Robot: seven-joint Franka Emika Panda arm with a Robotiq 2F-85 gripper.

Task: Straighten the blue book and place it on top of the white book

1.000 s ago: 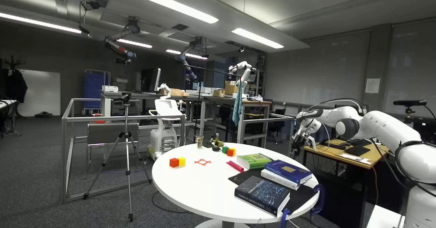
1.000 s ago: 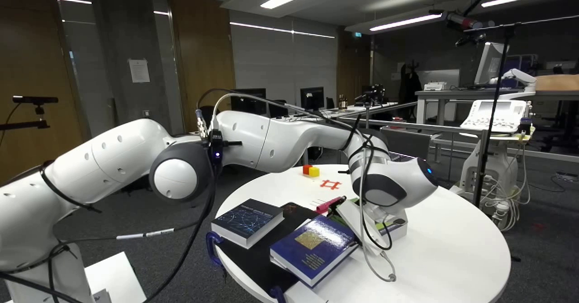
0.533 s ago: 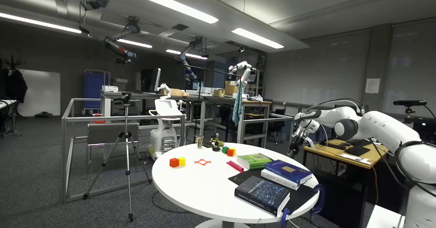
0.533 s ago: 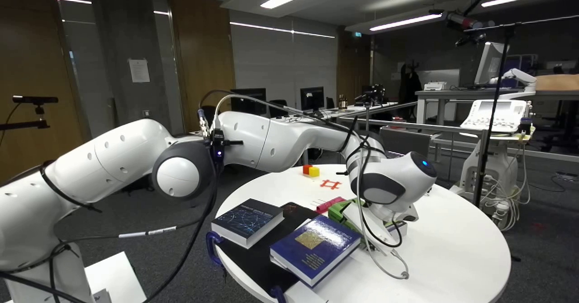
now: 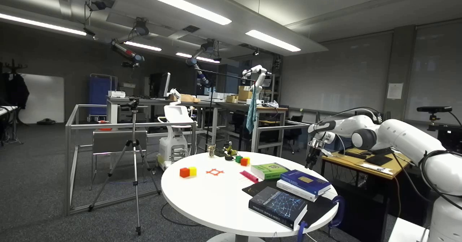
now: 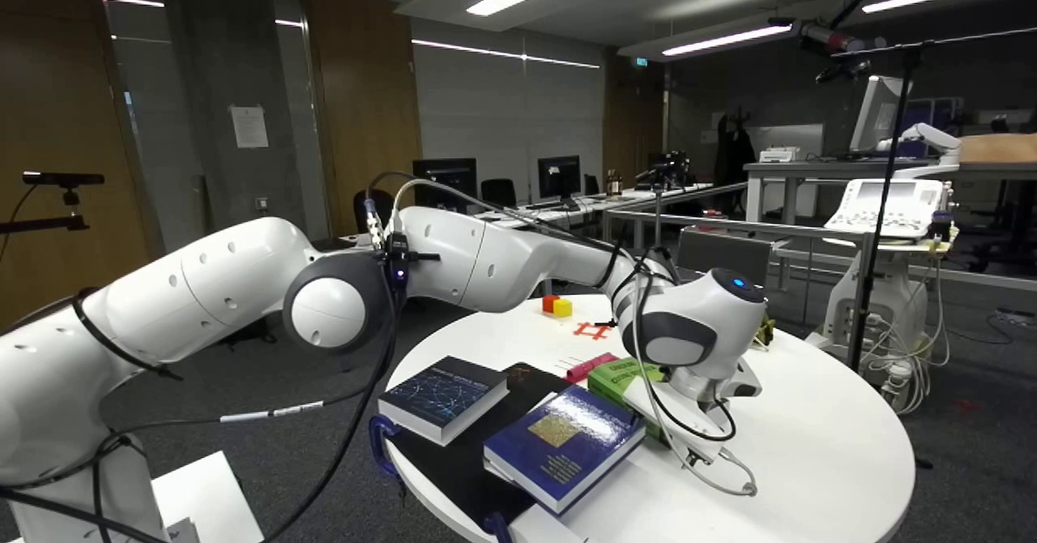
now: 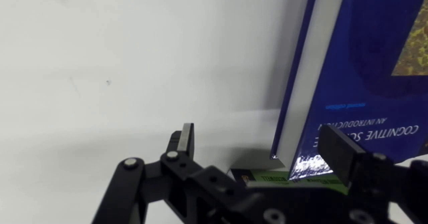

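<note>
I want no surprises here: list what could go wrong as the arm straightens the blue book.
In the wrist view, one finger of the open gripper shows over the blue book; coming straight down might jam onto it rather than grip its edge.
The blue book lies askew on the white book, so a push could perhaps drag both along.
The green book is close by, and the gripper might knock it.

White table (image 5: 209, 200) is stretching under the pincer (image 7: 256, 130).
Green book (image 5: 270, 170) is lying near pincer; pink roll (image 5: 249, 176), black sheet (image 6: 463, 470) lying farther; red cube (image 5: 184, 172) sitting well apart.
</note>
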